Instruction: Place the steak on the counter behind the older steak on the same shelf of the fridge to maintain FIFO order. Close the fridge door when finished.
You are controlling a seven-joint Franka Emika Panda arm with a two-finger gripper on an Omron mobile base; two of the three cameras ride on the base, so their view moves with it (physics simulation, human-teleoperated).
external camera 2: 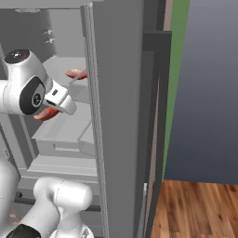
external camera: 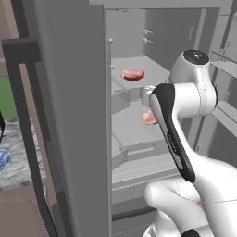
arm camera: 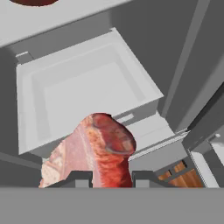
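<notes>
Pink steak (arm camera: 98, 151) hangs lengthwise between the clamped fingers (arm camera: 78, 178).

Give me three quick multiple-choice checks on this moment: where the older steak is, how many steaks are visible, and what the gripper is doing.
1. Where does the older steak lie?
A. On a shelf inside the fridge
B. On the floor
C. In a door bin

2. How many steaks are in the left base view?
A. One
B. Two
C. Four

3. What state is the gripper in?
A. Open, holding nothing
B. Shut on nothing
C. Shut on the steak

Answers:
1. A, the darker red piece rests flat on the grey panel inside the open compartment.
2. B, one on the upper shelf and one lower, beside the arm.
3. C, in the hand view the pale pink slab rises from between the fingertips, above a drawer.
</notes>
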